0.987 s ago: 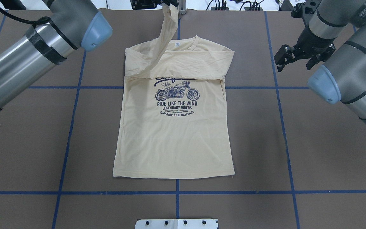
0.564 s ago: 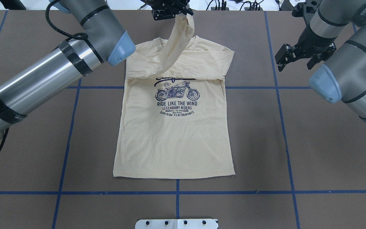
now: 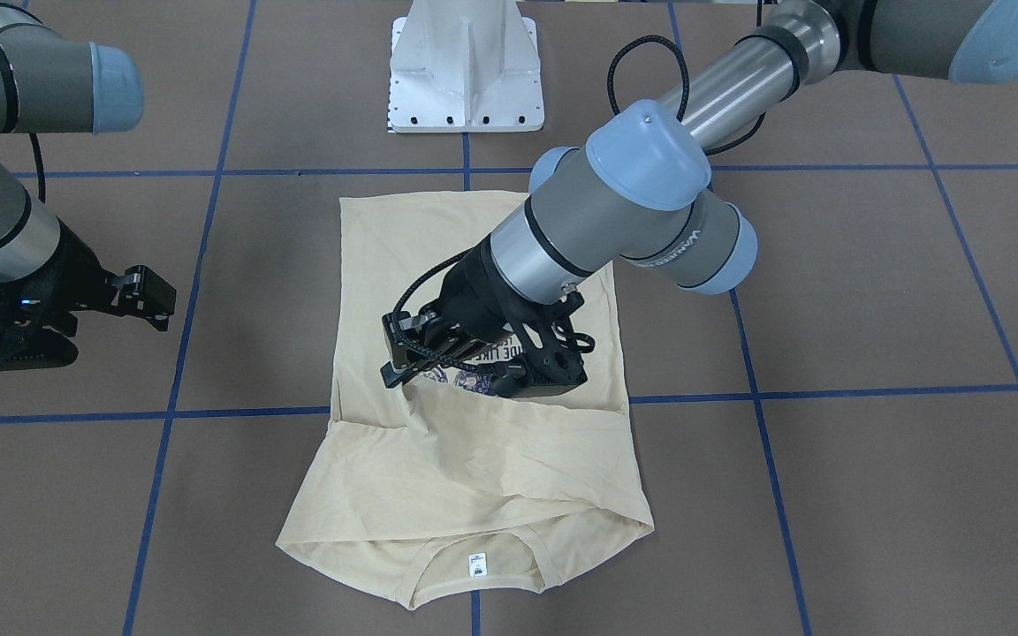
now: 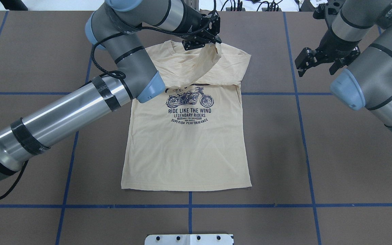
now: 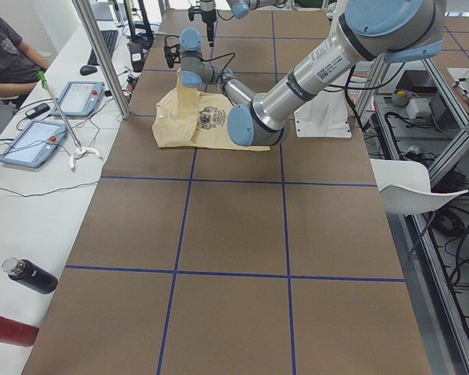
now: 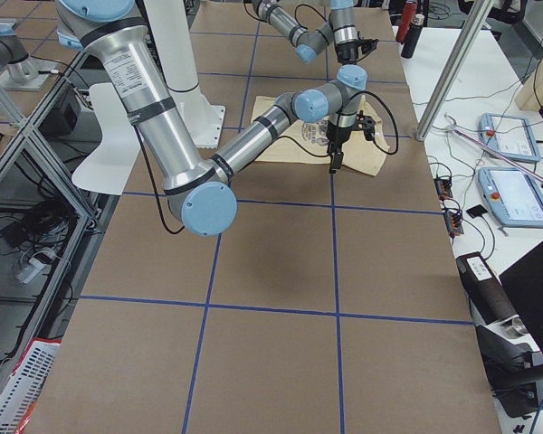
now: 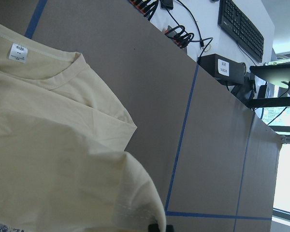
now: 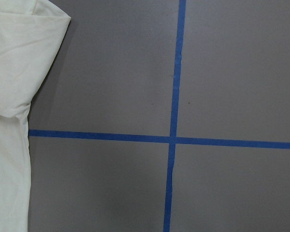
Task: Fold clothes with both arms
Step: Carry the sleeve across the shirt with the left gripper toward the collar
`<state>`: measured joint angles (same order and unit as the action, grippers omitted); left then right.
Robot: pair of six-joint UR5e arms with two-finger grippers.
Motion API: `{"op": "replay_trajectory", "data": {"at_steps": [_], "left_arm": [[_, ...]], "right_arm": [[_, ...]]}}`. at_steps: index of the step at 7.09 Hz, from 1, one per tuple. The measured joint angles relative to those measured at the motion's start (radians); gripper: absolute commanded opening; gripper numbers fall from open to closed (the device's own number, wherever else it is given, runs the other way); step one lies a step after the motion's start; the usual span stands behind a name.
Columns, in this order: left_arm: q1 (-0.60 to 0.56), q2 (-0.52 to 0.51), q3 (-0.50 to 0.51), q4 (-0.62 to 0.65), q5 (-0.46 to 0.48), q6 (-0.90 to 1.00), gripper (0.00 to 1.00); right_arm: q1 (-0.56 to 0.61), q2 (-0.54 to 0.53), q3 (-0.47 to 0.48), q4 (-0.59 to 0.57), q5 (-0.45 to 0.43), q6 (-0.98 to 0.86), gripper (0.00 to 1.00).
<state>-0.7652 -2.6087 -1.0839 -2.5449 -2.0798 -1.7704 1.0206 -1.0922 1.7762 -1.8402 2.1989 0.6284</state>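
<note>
The clothes are one pale cream-yellow long-sleeved T-shirt (image 4: 185, 149) lying print-up on the brown table, collar at the far end. Its sleeve (image 4: 199, 66) is lifted and drawn across the chest. My left gripper (image 4: 216, 42) is shut on the sleeve's end, just above the right shoulder area; from the front it (image 3: 396, 375) hangs low over the print. The left wrist view shows the held fabric (image 7: 63, 169) and the neck label (image 7: 17, 52). My right gripper (image 4: 315, 64) hovers open and empty over bare table to the right of the shirt (image 8: 9, 72).
Blue tape lines (image 4: 301, 136) divide the table into squares. The white pedestal base (image 3: 465, 71) stands at the robot's side. A side desk with tablets (image 5: 39, 141), bottles (image 5: 27, 275) and a seated person (image 5: 8, 47) lies beyond the far edge.
My left arm has swung in over the shirt, carrying the sleeve end from the far table edge rightward and down across the chest. The right arm has stayed put.
</note>
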Motion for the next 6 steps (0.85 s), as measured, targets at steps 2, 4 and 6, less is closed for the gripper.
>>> {"op": "replay_trajectory", "data": {"at_steps": [2,4,6], "left_arm": [[0.066,-0.008,0.086,-0.085,0.092,0.011,0.00],[0.122,-0.012,0.151,-0.114,0.178,0.061,0.00],[0.160,-0.013,0.200,-0.140,0.241,0.093,0.00]], "right_arm": [[0.000,0.000,0.000,0.000,0.000,0.001,1.00],[-0.001,0.000,0.000,-0.001,0.000,0.002,1.00],[-0.002,0.002,-0.001,-0.001,0.002,0.004,1.00]]}}
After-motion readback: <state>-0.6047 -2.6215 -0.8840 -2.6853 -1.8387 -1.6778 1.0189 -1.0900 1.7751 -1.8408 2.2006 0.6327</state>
